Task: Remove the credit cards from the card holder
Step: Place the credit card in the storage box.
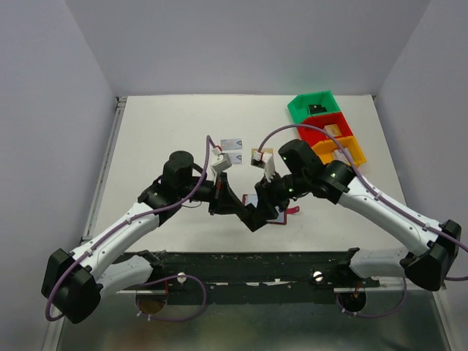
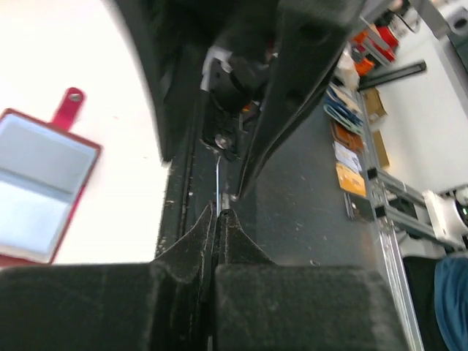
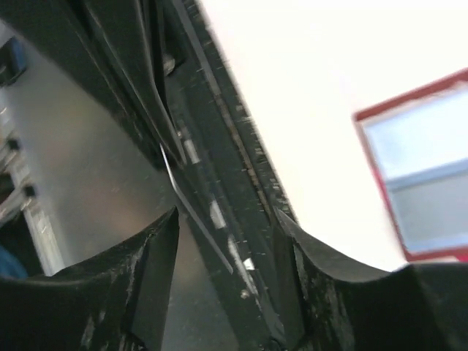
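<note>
The card holder (image 1: 276, 213) lies open on the table between the two arms; its light blue lining and red border show in the left wrist view (image 2: 36, 190) and the right wrist view (image 3: 424, 168). My left gripper (image 2: 218, 212) is shut on a thin credit card (image 2: 218, 179), which I see edge-on. That card's edge (image 3: 194, 212) runs between the wide-apart fingers of my right gripper (image 3: 227, 219), which is open. Both grippers meet above the left part of the card holder (image 1: 256, 212). Two silver-grey cards (image 1: 232, 150) and a gold-tan card (image 1: 260, 155) lie further back on the table.
Green (image 1: 314, 106), red (image 1: 327, 128) and orange (image 1: 340, 150) bins stand in a row at the back right. The dark mounting rail (image 1: 248, 267) runs along the near edge of the table.
</note>
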You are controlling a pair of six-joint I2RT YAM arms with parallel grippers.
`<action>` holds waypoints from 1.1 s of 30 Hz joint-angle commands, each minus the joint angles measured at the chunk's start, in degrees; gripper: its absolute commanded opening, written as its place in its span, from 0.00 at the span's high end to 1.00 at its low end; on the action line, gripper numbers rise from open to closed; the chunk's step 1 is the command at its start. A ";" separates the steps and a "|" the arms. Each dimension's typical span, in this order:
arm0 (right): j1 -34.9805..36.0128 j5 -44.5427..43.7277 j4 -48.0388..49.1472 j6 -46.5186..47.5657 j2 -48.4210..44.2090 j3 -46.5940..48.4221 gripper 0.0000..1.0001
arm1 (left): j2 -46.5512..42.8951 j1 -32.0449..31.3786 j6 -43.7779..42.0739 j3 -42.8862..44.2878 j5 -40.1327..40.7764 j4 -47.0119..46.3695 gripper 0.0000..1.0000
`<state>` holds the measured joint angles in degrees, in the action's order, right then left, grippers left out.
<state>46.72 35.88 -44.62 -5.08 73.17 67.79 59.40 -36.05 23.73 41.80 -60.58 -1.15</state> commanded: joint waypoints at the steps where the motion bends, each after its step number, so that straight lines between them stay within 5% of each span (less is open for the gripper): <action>1: -3.02 -20.02 1.99 -7.47 -7.32 0.50 0.36 | -2.44 6.67 2.72 -0.58 8.09 0.18 1.00; 6: -5.06 -38.65 7.69 -11.00 -18.47 -4.23 0.36 | -3.23 20.82 14.21 -2.68 22.93 -3.57 1.00; 9: -5.15 -42.64 13.92 -13.54 -22.79 -9.94 0.36 | -0.70 27.51 25.20 -5.14 29.36 -11.57 1.00; 21: -5.06 -28.76 22.03 -22.34 -18.50 -19.62 0.38 | 34.62 34.99 23.03 16.63 33.33 -12.22 1.00; 33: -5.06 -25.68 22.47 -20.05 -13.49 -17.78 0.39 | 52.48 38.42 22.42 26.57 27.97 -14.41 1.00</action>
<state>41.56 7.84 -23.44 -25.50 58.72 48.49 108.49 1.15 47.66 64.79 -29.58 -15.07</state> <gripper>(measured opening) 0.613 0.028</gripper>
